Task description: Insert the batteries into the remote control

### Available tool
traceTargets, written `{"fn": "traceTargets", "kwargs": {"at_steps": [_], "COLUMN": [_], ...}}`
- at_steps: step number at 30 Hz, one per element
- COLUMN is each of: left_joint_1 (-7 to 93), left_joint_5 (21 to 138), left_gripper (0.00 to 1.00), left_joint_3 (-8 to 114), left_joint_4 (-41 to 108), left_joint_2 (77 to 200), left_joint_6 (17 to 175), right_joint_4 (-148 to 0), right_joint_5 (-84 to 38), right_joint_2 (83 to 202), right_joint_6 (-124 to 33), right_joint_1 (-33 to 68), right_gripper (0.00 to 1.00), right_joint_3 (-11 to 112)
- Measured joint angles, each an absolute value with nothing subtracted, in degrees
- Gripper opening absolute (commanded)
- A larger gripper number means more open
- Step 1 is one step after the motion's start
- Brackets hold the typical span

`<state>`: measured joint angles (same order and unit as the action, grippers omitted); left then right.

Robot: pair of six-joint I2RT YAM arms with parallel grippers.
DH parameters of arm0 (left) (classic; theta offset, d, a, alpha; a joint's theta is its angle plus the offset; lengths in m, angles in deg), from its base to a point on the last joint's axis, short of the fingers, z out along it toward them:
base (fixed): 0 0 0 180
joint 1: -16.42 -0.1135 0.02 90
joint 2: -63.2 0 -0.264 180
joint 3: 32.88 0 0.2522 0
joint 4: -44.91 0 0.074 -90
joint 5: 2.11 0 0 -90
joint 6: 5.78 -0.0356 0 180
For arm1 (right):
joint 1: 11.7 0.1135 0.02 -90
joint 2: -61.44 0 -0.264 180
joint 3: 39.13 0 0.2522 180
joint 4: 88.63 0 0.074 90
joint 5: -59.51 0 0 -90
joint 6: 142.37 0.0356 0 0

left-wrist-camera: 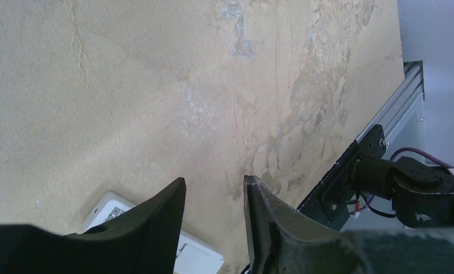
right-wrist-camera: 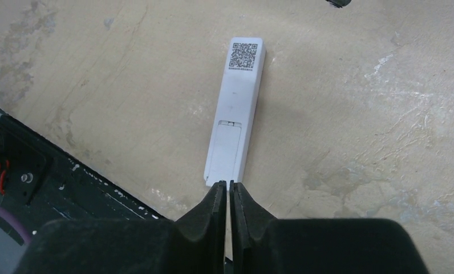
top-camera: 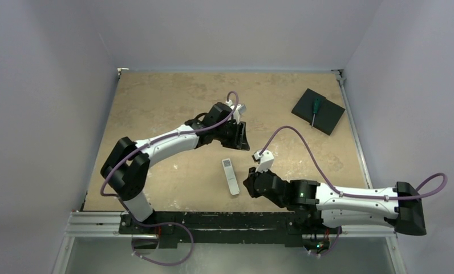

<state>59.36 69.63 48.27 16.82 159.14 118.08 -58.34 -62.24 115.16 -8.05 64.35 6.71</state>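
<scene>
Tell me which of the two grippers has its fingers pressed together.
The right gripper: its fingers almost touch, at one end of the remote control. The left gripper shows a clear gap between its fingers.

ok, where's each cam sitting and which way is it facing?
Top external: above, behind the bases, facing down at the table; both arms, remote control, screwdriver on black pad.
Left wrist: faces down toward the table's right side; left gripper open, remote control's QR end.
Right wrist: faces down the remote control's back; right gripper shut at its end.
Shared: the remote control.
</scene>
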Motion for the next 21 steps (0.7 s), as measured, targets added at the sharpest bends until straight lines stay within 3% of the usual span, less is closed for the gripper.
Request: {"fn": "traceTargets", "kwargs": {"at_steps": [4,6,10,21], "left_joint_1": [59.7,59.8,60.4,60.8], "left_joint_5": [69.6,69.6,69.8,73.6], "left_gripper": [0.31,0.23,0.00,0.00], "left_joint_3": [50.6,51.8,53.1,52.5], "left_joint_4": [17.0,17.0,17.3,17.4], "left_joint_2": [162.9,164.8,167.8,170.5], "left_joint_6": [118.1,118.1,118.1,118.1], "right_joint_4": [-58.3,-58.2,-57.9,-56.0], "right_joint_5": [-62.2,-62.2,-62.2,-62.4], "right_joint_2": [113.1,112.4,111.1,106.2], "right_joint_6": [-8.1,-8.1,-8.3,-8.0], "right_joint_1": [64.4,64.4,64.4,64.4], "right_gripper": [0.00,0.00,0.00,0.00], "right_joint_3": [5.7,5.4,5.2,3.1]}}
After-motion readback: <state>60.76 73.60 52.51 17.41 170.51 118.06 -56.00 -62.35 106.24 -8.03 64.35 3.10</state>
